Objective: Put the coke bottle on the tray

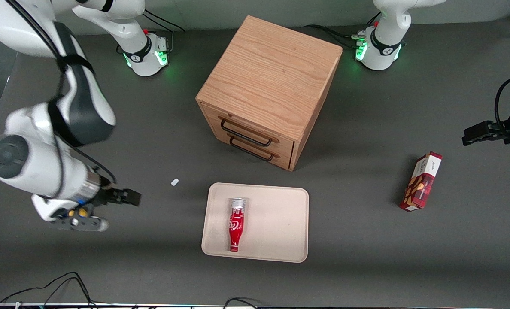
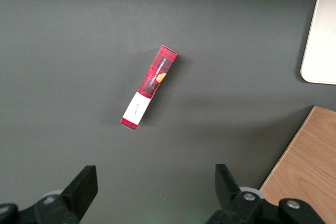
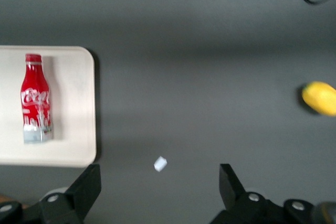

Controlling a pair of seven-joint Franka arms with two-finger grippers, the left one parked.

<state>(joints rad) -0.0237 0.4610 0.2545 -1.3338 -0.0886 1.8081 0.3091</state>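
I see the slim red coke bottle [image 1: 235,224] lying flat on the cream-beige rectangular tray [image 1: 276,223], cap toward the front camera. My gripper [image 1: 131,198] hangs above bare table toward the working arm's end — fingers spread wide, holding nothing, well apart from the tray.

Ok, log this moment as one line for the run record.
coke bottle: lying flat on tray | pincer: open, empty, over bare table toward working arm's end | task state: bottle placed
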